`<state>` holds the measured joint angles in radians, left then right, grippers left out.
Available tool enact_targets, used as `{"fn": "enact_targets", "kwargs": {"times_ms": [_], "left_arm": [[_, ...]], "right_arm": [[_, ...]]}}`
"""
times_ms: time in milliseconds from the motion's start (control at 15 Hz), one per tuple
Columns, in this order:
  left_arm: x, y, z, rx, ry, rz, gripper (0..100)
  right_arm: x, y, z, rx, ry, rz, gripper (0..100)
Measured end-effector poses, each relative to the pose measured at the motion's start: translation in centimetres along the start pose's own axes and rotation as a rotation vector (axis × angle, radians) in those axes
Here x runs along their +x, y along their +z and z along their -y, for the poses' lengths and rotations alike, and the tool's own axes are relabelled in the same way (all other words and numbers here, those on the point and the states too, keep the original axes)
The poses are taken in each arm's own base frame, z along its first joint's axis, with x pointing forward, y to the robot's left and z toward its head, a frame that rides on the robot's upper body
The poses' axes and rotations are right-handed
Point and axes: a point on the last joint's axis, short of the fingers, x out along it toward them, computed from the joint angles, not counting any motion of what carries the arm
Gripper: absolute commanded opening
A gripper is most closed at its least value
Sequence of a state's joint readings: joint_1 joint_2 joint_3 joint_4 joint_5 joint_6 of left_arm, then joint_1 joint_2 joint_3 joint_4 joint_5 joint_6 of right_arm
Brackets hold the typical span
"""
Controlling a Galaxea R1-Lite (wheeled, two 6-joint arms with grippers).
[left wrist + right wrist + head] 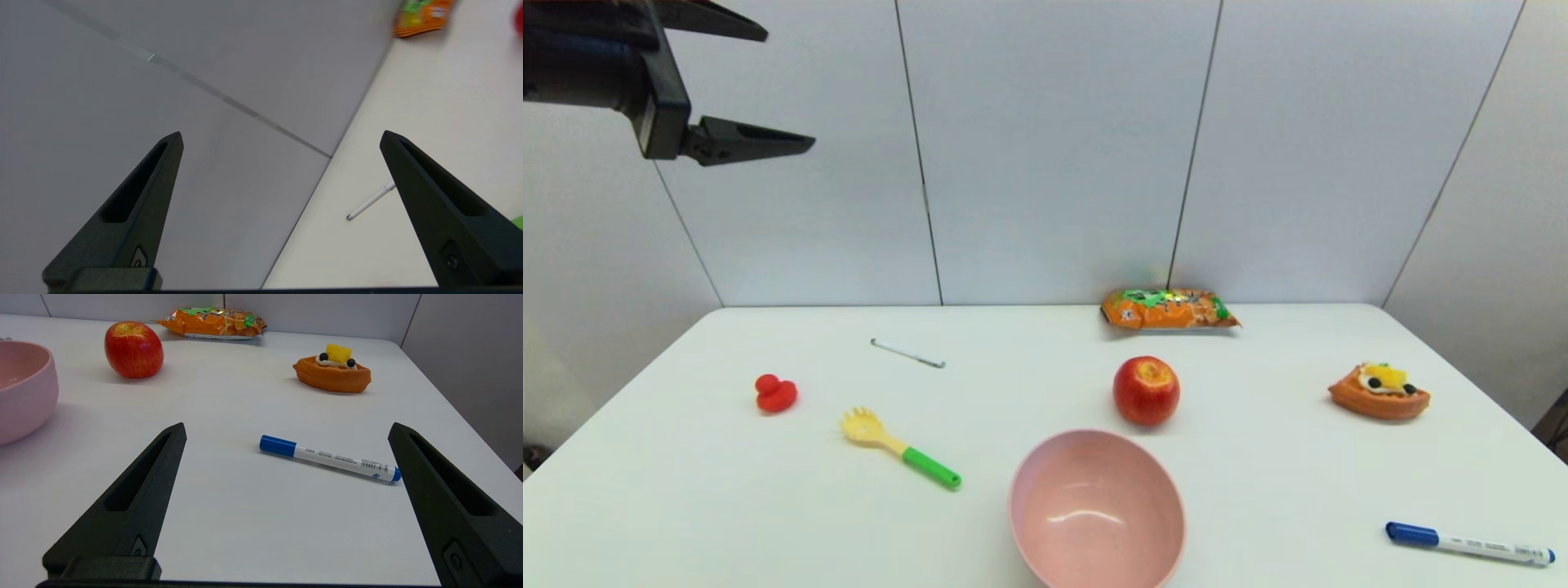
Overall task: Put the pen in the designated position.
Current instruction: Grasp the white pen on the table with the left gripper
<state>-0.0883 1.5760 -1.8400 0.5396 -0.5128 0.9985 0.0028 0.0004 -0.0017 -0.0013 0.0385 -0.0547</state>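
Pink bowl [1096, 510] sits closest to you at the near edge, blue-capped marker [1470, 545] off to its right; ignore both. Your target pen [907, 354] lies flat on the far-left table [1258, 457], beyond the fork [900, 447] and well apart from the red duck [775, 394]. Left gripper [768, 90] hangs high above the left side, fingers spread wide, holding nothing. Bring it down over the pen's middle, jaws across the barrel. Right gripper [286, 430] hovers low by the marker, wide open, empty.
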Motion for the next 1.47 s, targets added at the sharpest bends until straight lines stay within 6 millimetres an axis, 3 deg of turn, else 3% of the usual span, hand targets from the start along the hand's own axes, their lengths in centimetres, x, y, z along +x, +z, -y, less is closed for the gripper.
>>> {"fn": "enact_targets", "kwargs": {"times_ms": [267,467,933,1467], "left_arm": [[3.6,-3.3,2.1,-0.014,-0.316,0.038,100],[5.5,-5.7,2.9,0.061,-0.434,-0.006,100],[11.6,-10.2,2.3,0.076,-0.453,-0.007,100],[19.6,-18.6,3.0,0.095,-0.367,-0.020,100]], "right_arm": [[0.0,0.0,0.0,0.000,0.000,0.000,100],[0.0,0.0,0.0,0.000,0.000,0.000,100],[0.0,0.0,0.0,0.000,0.000,0.000,100],[0.0,0.0,0.0,0.000,0.000,0.000,100]]}}
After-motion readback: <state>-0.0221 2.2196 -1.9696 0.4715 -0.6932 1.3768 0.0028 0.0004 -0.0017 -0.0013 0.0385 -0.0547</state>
